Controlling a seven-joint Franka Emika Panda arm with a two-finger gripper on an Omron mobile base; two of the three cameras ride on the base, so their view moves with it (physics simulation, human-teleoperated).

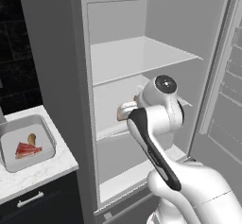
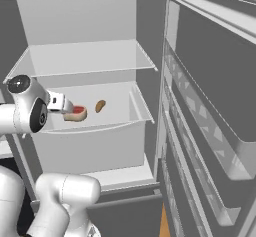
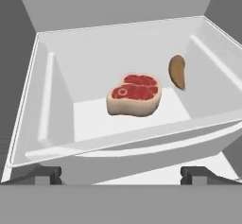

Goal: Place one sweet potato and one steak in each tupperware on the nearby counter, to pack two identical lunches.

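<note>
I have one lunch packed as far as I can see: on the worktop (image 1: pixel 47 168) to the left of the open fridge (image 1: pixel 56 53), a tupperware (image 1: pixel 47 133) already holds a steak (image 1: pixel 27 150) and a sweet potato (image 1: pixel 31 138), lying close together. I can't see the second tupperware from here.

The other pair is not yet moved. Inside the fridge drawer (image 3: pixel 42 100), the remaining steak (image 3: pixel 134 94) lies near the middle and the remaining sweet potato (image 3: pixel 177 71) leans on the drawer wall just beside it, not touching.

My hand (image 3: pixel 120 173) is spread fully wide with nothing in it, poised at the drawer's front lip, facing the steak. I judge the job about half done: both of these pieces are left to carry over.
</note>
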